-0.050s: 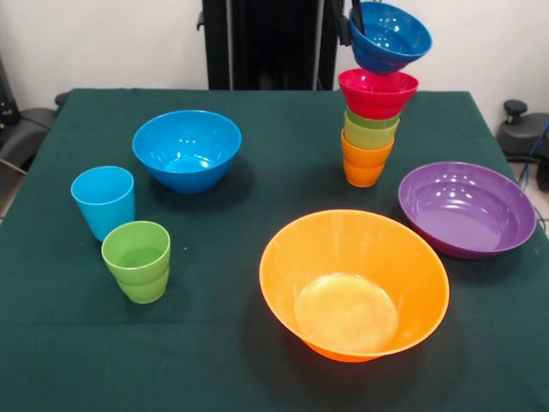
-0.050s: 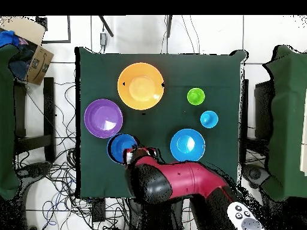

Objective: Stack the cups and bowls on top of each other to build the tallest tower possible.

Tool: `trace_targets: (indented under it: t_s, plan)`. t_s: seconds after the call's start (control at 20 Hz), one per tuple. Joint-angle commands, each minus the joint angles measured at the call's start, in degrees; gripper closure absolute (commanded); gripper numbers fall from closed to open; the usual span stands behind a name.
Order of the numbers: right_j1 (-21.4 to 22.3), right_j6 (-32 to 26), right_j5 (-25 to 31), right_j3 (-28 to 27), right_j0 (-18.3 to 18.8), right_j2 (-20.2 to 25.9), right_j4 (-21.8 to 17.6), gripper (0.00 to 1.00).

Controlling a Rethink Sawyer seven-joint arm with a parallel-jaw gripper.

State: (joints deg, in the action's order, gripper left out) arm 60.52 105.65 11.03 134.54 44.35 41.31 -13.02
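Gripper (image 1: 354, 15): enters at the front view's top edge, clamped on the rim of a blue bowl (image 1: 390, 36).
Held blue bowl: tilted, hanging just above the tower (image 1: 371, 129) without resting squarely in it; its rim's left side sits at the fingers, its body at about 4 o'clock from them.
Tower: orange cup (image 1: 364, 163) lowest, lime green cup (image 1: 371, 130) nested in it, red bowl (image 1: 377, 92) on top; at 1 o'clock from the big orange bowl (image 1: 354, 285).
Purple bowl (image 1: 466, 209): on the cloth at 4 o'clock from the tower.
Second blue bowl (image 1: 186, 149): at 9 o'clock from the tower, well apart.
Light blue cup (image 1: 104, 201): at 7 o'clock from that bowl.
Green stepped cup (image 1: 137, 261): just beside the light blue cup, at its 5 o'clock.
Overhead: arm (image 2: 174, 182) reaches to the held bowl (image 2: 120, 147).
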Motion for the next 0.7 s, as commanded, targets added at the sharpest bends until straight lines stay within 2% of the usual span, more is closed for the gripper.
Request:
trace_targets:
  t_s: [0.05, 0.7]
  plan:
    - [-0.7, 5.6, -3.2, 4.3, -1.8, -3.2, -4.3, 1.0]
    - [-0.6, 5.9, -5.7, 6.0, -3.0, -5.2, -5.6, 1.0]
